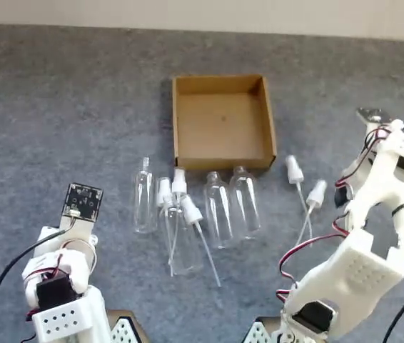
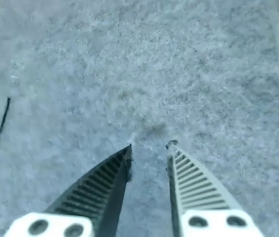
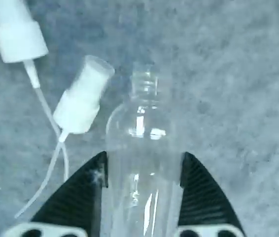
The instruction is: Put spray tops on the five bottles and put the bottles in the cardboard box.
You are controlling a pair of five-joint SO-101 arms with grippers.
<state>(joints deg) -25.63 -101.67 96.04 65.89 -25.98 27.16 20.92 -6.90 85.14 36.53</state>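
High view: brown cardboard box [image 1: 220, 125] unfilled; clear plastic bottles [image 1: 245, 204] and white spray tops [image 1: 295, 170] lie loose mid-worktop [image 1: 59, 86], so nearly everything remains. Left claw [image 2: 150, 145] slightly parted, empty; right claw [image 3: 144, 155] mostly closed, one bottle between its jaws, apparently gripped.

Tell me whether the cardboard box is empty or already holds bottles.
Empty. The cardboard box shows only its bare brown floor; the bottles lie on the table outside it.

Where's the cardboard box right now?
In the high view the cardboard box sits mid-width on the far half of the grey table, with the clear bottles lying along its near side.
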